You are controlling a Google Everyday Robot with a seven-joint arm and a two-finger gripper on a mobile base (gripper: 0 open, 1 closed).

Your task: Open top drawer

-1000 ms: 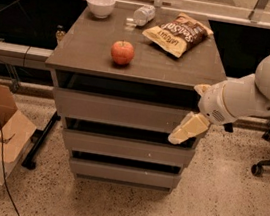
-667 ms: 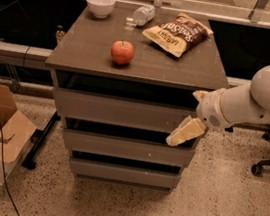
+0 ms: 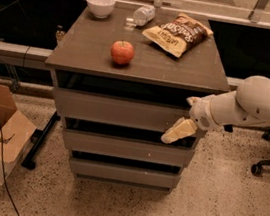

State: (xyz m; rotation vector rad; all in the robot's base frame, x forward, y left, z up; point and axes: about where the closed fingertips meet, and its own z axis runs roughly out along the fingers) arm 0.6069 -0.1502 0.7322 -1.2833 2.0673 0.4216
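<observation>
Arm point(image 3: 256, 105) angled in from right, jaws at top drawer point(image 3: 119, 111) lower-right edge.

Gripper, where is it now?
In the camera view, the gripper is on the right, at the lower right corner of the top drawer, above the middle drawer.

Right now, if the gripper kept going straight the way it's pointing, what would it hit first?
Probably the lower edge of the top drawer; the gripper sits right by it, angled downward. Depth is unclear, so it might instead slip into the gap above the middle drawer.
</observation>
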